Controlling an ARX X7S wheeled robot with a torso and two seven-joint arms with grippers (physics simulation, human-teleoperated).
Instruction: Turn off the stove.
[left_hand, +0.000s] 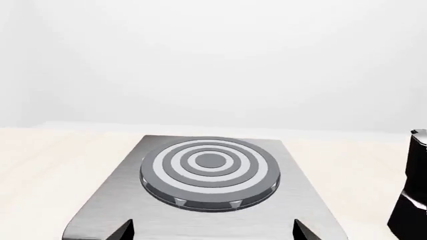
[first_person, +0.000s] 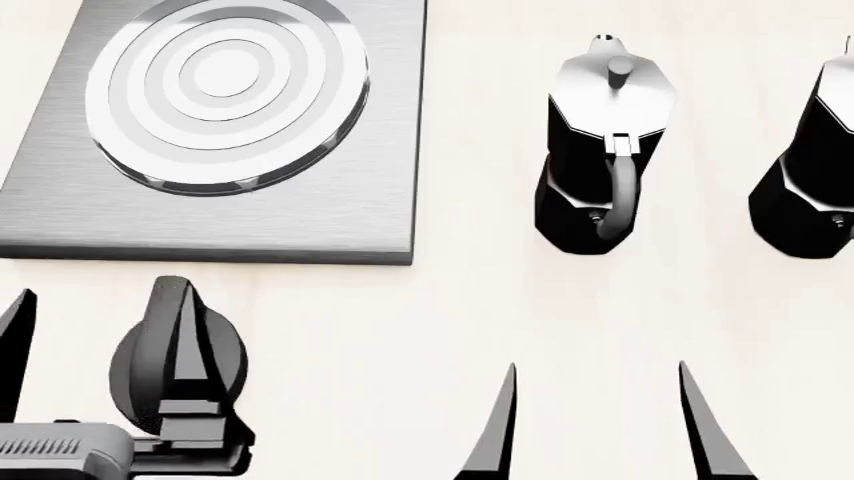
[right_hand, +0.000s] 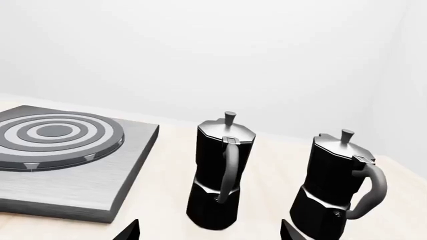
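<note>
The stove (first_person: 334, 200) is a brushed-grey square plate with a ringed round burner (first_person: 227, 90) at the far left of the head view. Its black round knob (first_person: 140, 375) lies on the counter just in front of the plate. My left gripper (first_person: 94, 320) is open above the knob, and one finger (first_person: 180, 340) crosses over it. In the left wrist view the gripper (left_hand: 213, 229) is open, with the stove (left_hand: 120, 200) and burner (left_hand: 210, 170) ahead and the knob hidden. My right gripper (first_person: 597, 370) is open and empty, in front of a moka pot.
Two black-and-silver moka pots (first_person: 601, 150) (first_person: 814, 170) stand right of the stove, the nearer one's handle toward me and the other's to the right. They also show in the right wrist view (right_hand: 220, 175) (right_hand: 337, 190), beside the stove (right_hand: 80, 185). One pot's edge (left_hand: 410, 190) shows in the left wrist view. The counter (first_person: 400, 350) is pale wood.
</note>
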